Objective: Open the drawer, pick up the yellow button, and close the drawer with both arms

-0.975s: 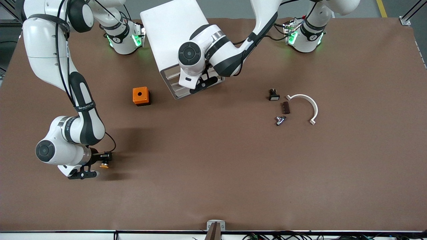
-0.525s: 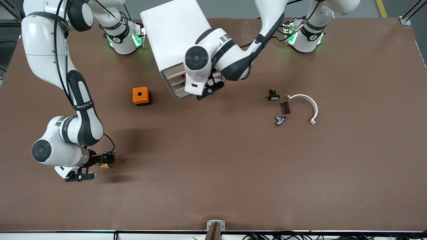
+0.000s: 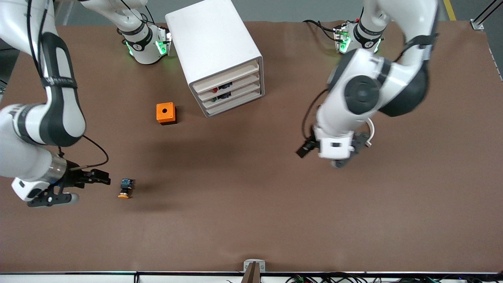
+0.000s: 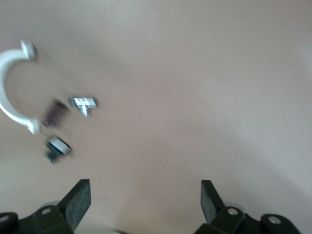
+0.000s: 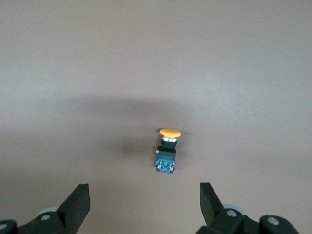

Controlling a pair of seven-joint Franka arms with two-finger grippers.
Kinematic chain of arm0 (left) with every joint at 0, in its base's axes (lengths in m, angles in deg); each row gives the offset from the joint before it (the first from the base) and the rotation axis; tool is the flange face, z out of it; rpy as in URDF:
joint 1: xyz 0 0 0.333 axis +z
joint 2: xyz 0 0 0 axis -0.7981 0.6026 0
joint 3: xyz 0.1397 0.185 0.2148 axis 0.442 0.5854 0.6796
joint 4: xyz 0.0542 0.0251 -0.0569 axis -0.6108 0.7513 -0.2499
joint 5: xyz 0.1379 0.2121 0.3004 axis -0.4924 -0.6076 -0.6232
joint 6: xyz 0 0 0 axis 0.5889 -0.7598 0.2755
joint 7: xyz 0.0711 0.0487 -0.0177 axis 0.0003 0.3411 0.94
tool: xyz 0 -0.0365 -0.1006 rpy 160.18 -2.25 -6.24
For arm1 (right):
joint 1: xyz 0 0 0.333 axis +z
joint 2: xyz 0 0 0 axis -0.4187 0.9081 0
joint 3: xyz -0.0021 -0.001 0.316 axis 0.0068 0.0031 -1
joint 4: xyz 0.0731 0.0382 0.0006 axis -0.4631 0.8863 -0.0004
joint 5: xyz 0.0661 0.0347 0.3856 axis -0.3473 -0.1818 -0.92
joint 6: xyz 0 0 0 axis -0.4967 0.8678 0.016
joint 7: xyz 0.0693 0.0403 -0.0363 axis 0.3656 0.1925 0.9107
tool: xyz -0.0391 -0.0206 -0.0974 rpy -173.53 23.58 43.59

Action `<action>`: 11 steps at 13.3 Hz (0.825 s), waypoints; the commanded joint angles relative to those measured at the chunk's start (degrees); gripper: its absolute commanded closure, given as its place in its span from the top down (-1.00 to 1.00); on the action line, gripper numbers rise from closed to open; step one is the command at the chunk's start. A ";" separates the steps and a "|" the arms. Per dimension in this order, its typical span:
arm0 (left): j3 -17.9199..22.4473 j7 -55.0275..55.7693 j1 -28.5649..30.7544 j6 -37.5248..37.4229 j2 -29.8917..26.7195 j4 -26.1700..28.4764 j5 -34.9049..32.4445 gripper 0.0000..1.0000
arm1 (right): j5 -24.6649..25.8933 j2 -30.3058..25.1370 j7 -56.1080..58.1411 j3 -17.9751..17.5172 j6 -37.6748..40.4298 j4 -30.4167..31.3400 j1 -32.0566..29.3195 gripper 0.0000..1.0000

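The white cabinet [image 3: 214,43] stands near the robots' bases, and its topmost drawer [image 3: 226,76] is flush with the two below it. The button [image 3: 125,188], with orange cap and blue rear piece, lies alone on the brown table; it also shows in the right wrist view [image 5: 166,148]. My right gripper [image 3: 100,179] is open and empty beside the button, toward the right arm's end of the table, with a gap between them [image 5: 144,195]. My left gripper [image 3: 332,151] is open and empty, up over the small parts [image 4: 144,195].
An orange cube with a round hole [image 3: 166,113] sits beside the cabinet. Under the left hand lie a white curved clamp [image 4: 9,92], a metal piece [image 4: 83,102], a brown piece [image 4: 53,112] and a black-and-white switch part [image 4: 57,147].
The left arm pushed the top drawer shut, then swung from the cabinet's front to over the small parts. The right gripper let go of the button and drew back from it.
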State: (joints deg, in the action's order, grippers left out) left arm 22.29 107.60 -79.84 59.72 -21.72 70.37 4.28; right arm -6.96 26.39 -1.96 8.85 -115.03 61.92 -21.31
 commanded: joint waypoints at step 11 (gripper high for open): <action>-1.75 -46.58 23.54 -13.74 -24.21 9.72 -5.14 0.99 | 4.17 -24.37 -14.07 -1.19 16.84 2.81 -0.28 1.00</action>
State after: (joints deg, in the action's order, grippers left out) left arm 22.09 66.52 -59.42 45.70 -39.86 73.75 0.43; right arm -3.72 5.22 -14.92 8.09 -99.37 62.82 -20.84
